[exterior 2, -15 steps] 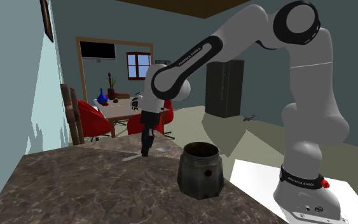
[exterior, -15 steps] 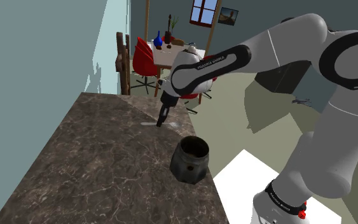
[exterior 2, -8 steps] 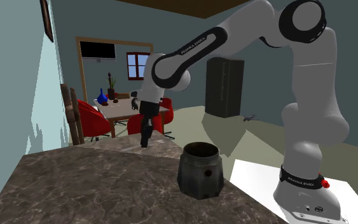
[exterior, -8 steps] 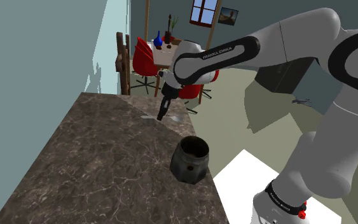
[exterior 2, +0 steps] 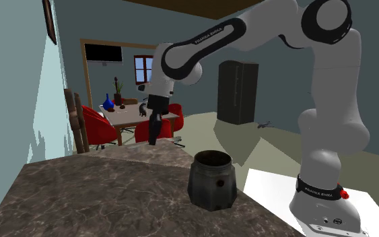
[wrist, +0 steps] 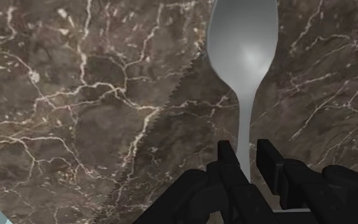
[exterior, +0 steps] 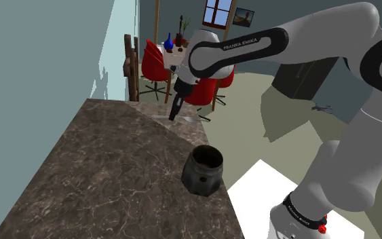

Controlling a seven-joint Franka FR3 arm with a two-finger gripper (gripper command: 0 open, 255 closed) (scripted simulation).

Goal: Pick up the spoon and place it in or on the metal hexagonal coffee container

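- The spoon [wrist: 244, 44] was grey and smooth; its thin handle sat between the two black fingers [wrist: 229, 160], and its round bowl stuck out ahead of them.
- The gripper [wrist: 248, 156] was pinched narrow on that handle; it held only a small bit near the spoon's middle, so I think the spoon could swing or slip.
- In the shoulder view the gripper [exterior: 174, 111] hung over the far end of the brown marble counter [exterior: 94, 176]; the spoon looked to be up off the stone, not lying on it.
- The coffee container [exterior: 203, 170] stood upright on the counter, nearer the stand and well apart from the gripper; it was dark, with flat sides and an open top.
- The job at hand seemed to be the carry; the arm had to bring the spoon over that open top.
- It was best to go slow and keep higher than the rim [exterior 2: 213, 157], so the spoon's bowl did not knock the container over.
- The fingers needed to grip tight until the spoon was right over the hole — and only then let go.
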